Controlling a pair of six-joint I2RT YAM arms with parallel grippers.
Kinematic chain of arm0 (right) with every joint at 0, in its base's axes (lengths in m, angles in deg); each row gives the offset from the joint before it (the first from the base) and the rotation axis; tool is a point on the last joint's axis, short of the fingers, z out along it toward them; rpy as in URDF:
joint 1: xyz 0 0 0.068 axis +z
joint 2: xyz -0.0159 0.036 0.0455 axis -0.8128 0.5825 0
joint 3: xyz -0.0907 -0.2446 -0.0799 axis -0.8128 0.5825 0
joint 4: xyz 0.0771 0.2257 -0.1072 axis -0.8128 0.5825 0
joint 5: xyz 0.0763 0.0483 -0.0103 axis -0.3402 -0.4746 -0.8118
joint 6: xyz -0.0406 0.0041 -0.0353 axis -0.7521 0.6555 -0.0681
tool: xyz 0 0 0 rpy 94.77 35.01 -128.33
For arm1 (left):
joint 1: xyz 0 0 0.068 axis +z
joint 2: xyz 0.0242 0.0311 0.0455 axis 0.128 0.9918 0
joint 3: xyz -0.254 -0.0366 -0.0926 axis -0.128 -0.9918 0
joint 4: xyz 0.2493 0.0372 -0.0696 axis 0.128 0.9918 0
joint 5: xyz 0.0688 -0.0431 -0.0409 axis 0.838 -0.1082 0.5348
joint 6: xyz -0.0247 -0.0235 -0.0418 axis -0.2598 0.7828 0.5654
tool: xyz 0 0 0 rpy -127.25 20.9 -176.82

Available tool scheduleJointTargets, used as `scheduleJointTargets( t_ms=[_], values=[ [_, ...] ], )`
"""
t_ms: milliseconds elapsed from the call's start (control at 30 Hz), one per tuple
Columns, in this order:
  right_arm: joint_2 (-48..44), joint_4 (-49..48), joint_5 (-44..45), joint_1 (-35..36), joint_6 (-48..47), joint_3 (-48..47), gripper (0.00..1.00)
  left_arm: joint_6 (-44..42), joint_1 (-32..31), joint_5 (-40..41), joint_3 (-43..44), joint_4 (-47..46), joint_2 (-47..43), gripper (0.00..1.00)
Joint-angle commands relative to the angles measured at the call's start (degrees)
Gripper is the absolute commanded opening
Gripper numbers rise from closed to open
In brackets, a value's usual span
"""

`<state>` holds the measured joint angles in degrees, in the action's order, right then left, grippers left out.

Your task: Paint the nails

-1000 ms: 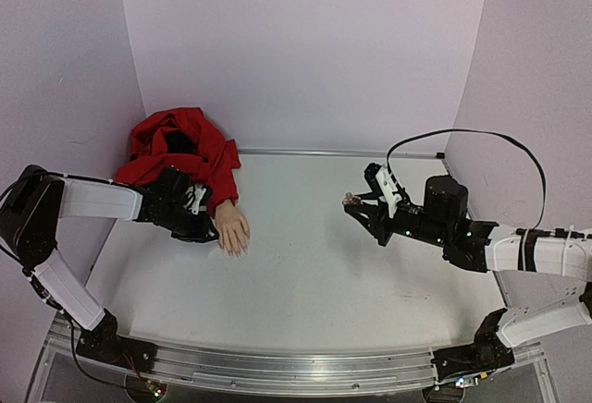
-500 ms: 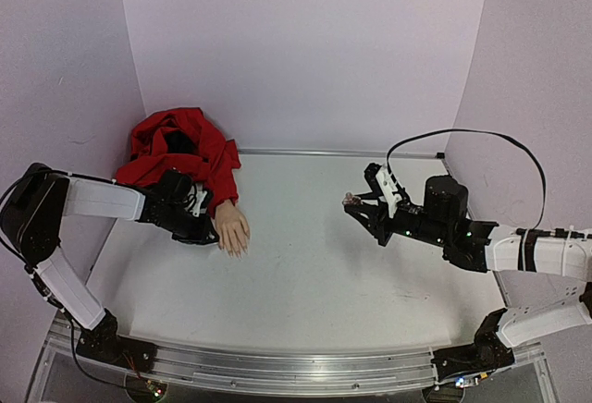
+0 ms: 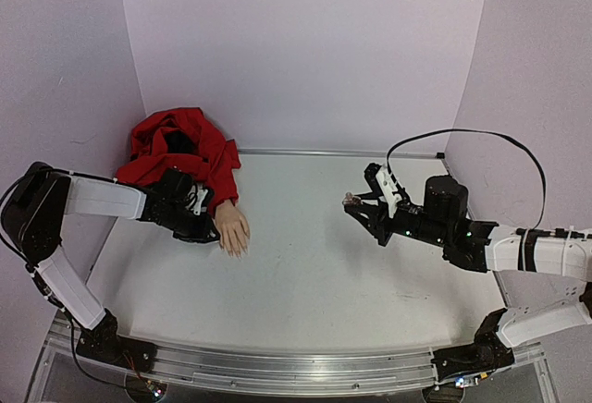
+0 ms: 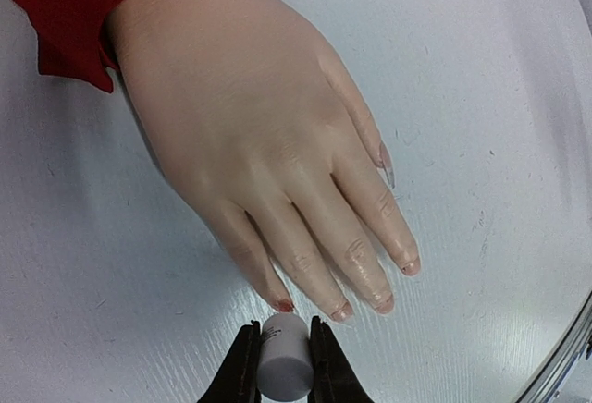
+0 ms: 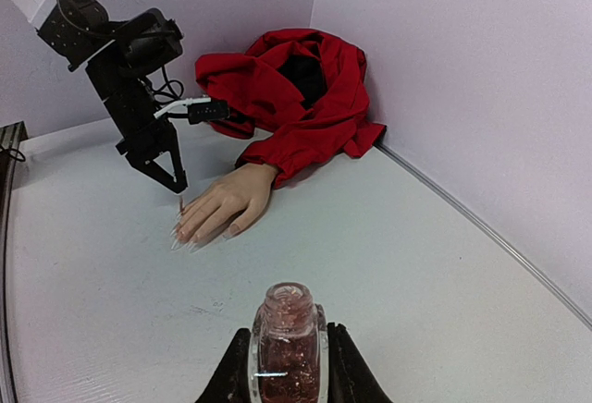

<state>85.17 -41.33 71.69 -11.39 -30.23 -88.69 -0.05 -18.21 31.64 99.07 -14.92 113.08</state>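
The flesh-coloured mannequin hand [image 4: 250, 135] lies palm down, its red sleeve [image 4: 65, 6] at the wrist. My left gripper [image 4: 283, 329] is shut on the white cap [image 4: 285, 357], right at the little finger's tip. That nail [image 4: 284, 306] shows red polish, while the other nails [image 4: 384, 305] look pale. In the right wrist view a thin brush [image 5: 180, 203] points down from the left gripper [image 5: 171, 174] onto the fingertips. My right gripper [image 5: 289, 332] is shut on the open pinkish polish bottle [image 5: 289, 352], held upright well right of the hand [image 3: 231, 229].
The red fabric [image 3: 180, 149] is heaped in the back left corner against the lilac walls [image 3: 305, 52]. The white table [image 3: 314, 264] lies between the two arms. A black cable [image 3: 481, 140] loops over the right arm.
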Motion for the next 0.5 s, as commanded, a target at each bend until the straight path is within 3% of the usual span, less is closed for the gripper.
scheduleJointTargets(
  t_ms=[0,467],
  values=[
    [-0.57,-3.26,-0.65,-0.35,0.13,-0.61,0.00,-1.36,-0.10,0.13,2.30,-1.72,0.72,0.00],
    [-0.62,-3.28,-0.66,-0.35,0.15,-0.49,0.00,-1.65,-0.10,0.45,2.03,-1.72,1.14,0.00]
  ],
)
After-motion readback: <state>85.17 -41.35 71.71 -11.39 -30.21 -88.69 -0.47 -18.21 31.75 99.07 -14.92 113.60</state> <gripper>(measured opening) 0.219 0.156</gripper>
